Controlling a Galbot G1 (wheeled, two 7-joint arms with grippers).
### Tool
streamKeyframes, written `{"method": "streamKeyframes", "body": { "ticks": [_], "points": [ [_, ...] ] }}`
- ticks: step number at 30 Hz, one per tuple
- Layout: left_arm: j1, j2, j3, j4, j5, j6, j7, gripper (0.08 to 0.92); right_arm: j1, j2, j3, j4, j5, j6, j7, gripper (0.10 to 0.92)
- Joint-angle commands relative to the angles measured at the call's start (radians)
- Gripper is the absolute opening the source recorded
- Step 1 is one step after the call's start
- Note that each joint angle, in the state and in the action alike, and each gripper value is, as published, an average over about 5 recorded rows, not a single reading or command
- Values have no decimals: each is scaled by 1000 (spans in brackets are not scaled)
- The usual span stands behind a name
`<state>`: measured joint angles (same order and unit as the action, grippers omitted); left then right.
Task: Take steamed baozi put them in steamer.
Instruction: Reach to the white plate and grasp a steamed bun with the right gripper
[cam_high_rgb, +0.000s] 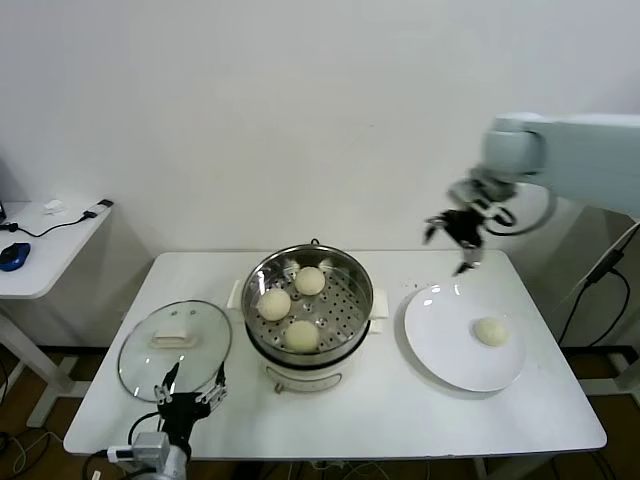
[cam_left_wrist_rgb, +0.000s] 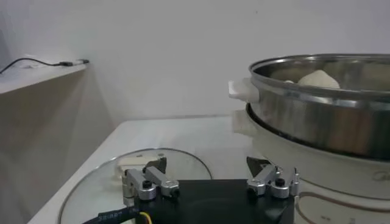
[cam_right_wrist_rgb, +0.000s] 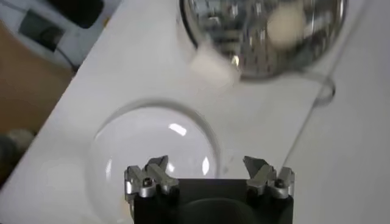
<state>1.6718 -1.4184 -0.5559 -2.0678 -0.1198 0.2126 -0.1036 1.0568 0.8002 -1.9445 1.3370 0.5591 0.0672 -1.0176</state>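
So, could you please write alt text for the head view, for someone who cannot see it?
Three steamed baozi sit in the steamer at the centre of a white table; a fourth lies on a white plate. The right gripper hangs open above the plate; the left gripper is beside a glass lid.

All views share steamer.

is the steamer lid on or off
Off. The glass lid lies flat on the table beside the open steamer, which holds three baozi.
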Motion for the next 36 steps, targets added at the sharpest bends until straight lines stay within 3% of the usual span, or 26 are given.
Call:
{"method": "streamKeyframes", "body": {
  "ticks": [1,7,19,36],
  "points": [
    [13,-12,-2,3,15,-3,4,823,-340,-318,172,-98,-145,-188,26,823],
    [33,-22,-5,7,33,-6,5,823,-643,-266,453,-263,-231,-166,23,823],
    [49,-44,8,31,57,-19,-2,823,-804,-86,582,-485,-286,-134,20,823],
    [49,-44,4,38,55,-23,-5,823,-885,26,666,-599,-324,-121,46,823]
  ]
}}
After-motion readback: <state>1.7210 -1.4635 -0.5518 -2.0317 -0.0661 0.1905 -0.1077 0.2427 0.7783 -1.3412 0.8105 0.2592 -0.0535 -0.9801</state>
